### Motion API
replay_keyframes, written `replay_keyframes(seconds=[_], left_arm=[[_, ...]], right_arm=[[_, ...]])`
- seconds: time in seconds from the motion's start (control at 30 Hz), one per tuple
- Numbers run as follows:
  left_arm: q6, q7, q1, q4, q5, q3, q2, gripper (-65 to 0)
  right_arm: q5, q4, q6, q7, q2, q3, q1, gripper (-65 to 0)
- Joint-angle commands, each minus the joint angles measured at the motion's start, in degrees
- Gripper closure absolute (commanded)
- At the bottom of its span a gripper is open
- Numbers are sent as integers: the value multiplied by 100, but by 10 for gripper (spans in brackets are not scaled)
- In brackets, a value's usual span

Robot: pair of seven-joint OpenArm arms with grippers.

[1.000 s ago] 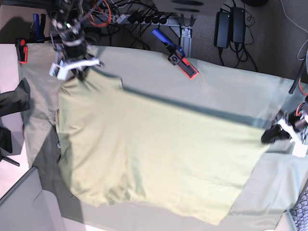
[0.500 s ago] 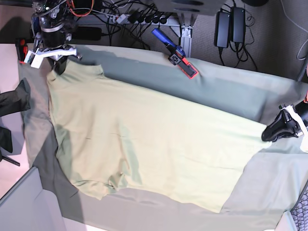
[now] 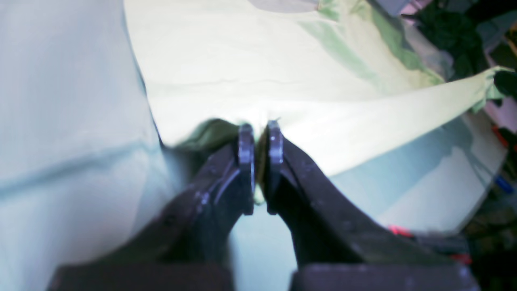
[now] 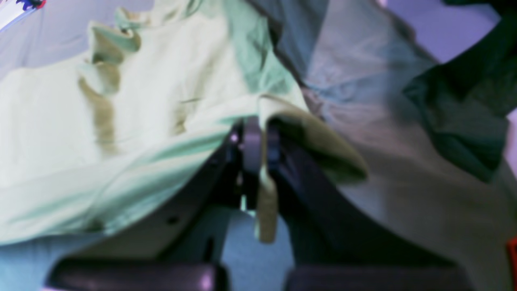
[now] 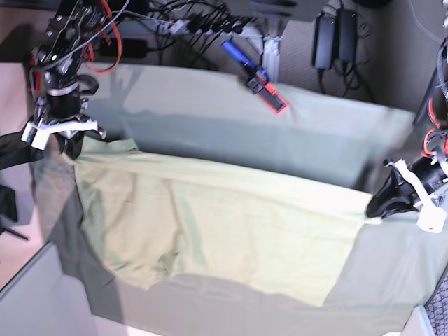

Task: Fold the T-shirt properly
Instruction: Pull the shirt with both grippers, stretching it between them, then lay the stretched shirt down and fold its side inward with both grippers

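The light olive T-shirt (image 5: 231, 224) lies spread across the table, its far edge stretched taut between my two grippers. My right gripper (image 5: 70, 145), at the base view's left, is shut on the shirt's left corner. The right wrist view shows its jaws (image 4: 258, 133) pinching a fold of the shirt (image 4: 141, 101). My left gripper (image 5: 374, 207), at the base view's right, is shut on the opposite corner. In the left wrist view its jaws (image 3: 260, 133) are closed on the edge of the shirt (image 3: 282, 81). No white tag shows.
The grey-green tablecloth (image 5: 280, 133) covers the table under the shirt. A blue and red clamp (image 5: 257, 78) sits at its far edge. A dark garment (image 5: 14, 150) lies at the left edge, also in the right wrist view (image 4: 464, 113). Cables and power bricks (image 5: 336, 38) lie behind.
My right gripper has swung from the table's far left corner toward the front, still holding its corner. My left gripper shifted slightly inward. The shirt's held edge now lies lower and straighter across the table.
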Motion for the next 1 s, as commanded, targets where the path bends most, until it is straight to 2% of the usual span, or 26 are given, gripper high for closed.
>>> replay_keyframes(seconds=[0.0,0.1,0.27,0.43,0.57,0.7,0.73,0.8,0.83,0.87,0.97], left_arm=[[-52,-214,-192,-11,-24,-2,-48,0],[-52,-249,-581,-411,273,214,85,0],[-52,-538,-1064,-1180,328,627,181,0],[-52,-772,-1436,-1628,732,723,310,0],[-52,-763,-1622,-1947,763,723,426,-3],[-52,-767,-1633,-2048,813,723,474,-218],[-52,-763,-1633,-2050,828,723,474,-281],[-52,-763,-1633,-2050,822,723,474,-376],[-52,-765,-1633,-2050,820,723,474,-394],[-52,-765,-1635,-2048,815,721,474,-394],[-52,-656,-1633,-1974,619,629,435,-394]], right_arm=[[15,-2,203,153,107,-37,140,0],[-146,-254,203,160,105,-256,393,0],[-466,-660,203,179,105,-573,868,0],[-787,-1080,203,330,107,-686,1338,0],[-824,-1451,203,343,103,-688,1657,0],[-822,-1803,225,601,101,-691,1814,0],[-822,-1862,291,673,101,-691,1843,-34],[-815,-1884,389,671,92,-691,1858,-281],[-811,-1884,389,671,79,-691,1856,-386],[-796,-1884,389,658,74,-691,1853,-448],[-575,-1788,385,249,72,-619,1853,-444]])
